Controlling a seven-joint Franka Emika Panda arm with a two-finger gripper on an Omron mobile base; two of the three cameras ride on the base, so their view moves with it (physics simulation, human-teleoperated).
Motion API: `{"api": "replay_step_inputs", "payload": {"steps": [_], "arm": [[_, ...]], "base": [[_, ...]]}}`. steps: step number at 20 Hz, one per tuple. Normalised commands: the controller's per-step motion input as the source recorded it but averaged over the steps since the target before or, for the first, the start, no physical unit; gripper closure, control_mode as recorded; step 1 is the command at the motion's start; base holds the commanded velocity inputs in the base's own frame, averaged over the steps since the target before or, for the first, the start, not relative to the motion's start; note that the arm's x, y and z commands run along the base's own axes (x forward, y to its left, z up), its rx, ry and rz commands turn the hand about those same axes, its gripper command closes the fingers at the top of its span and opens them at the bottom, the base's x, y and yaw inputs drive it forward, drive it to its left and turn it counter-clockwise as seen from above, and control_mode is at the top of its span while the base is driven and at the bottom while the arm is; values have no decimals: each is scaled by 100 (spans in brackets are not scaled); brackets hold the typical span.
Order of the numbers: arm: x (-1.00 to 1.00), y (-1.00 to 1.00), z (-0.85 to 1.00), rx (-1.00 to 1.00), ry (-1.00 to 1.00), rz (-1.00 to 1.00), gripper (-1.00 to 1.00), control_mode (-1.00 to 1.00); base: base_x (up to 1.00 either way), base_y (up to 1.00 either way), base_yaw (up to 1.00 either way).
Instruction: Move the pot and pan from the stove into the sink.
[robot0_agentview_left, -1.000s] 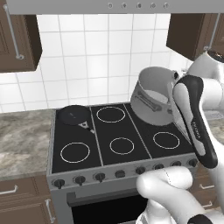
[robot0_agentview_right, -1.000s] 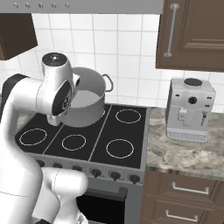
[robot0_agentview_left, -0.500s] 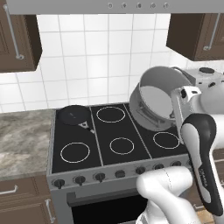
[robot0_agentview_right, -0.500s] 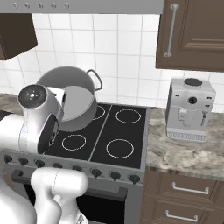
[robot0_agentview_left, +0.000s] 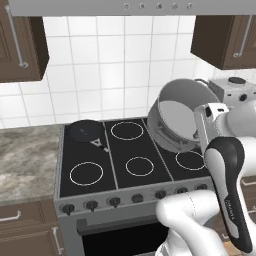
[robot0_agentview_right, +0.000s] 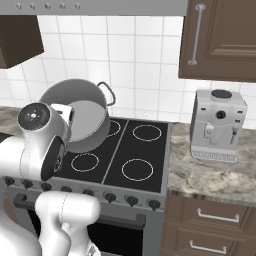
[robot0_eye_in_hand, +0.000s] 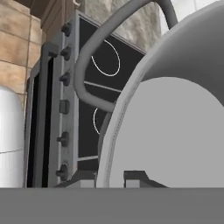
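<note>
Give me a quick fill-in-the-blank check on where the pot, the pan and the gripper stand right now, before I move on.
1. The gripper is shut on the rim of the ____.
2. The pot hangs tilted in the air above the ____, its opening turned toward the cameras.
3. The pan lies on the stove's rear ____ burner, as seen in the left base view.
4. On the counter to the right of the stove stands a ____ machine.

Missing words: pot; stove; left; coffee

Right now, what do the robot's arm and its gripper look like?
The arm has glossy white rounded shells with dark grey bands at the joints; one joint ends in a dark round cap. The gripper has two small dark grey finger tips. No loose cables show.
</note>
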Motion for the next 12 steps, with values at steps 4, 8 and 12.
{"api": "replay_step_inputs", "payload": {"steps": [4,8,12], "arm": [[0,0,0,0,0,0,100,100],[0,0,0,0,0,0,100,100],[0,0,0,0,0,0,100,100]], "base": [[-41,0,29],[-37,-5,37],[-34,-13,41]]}}
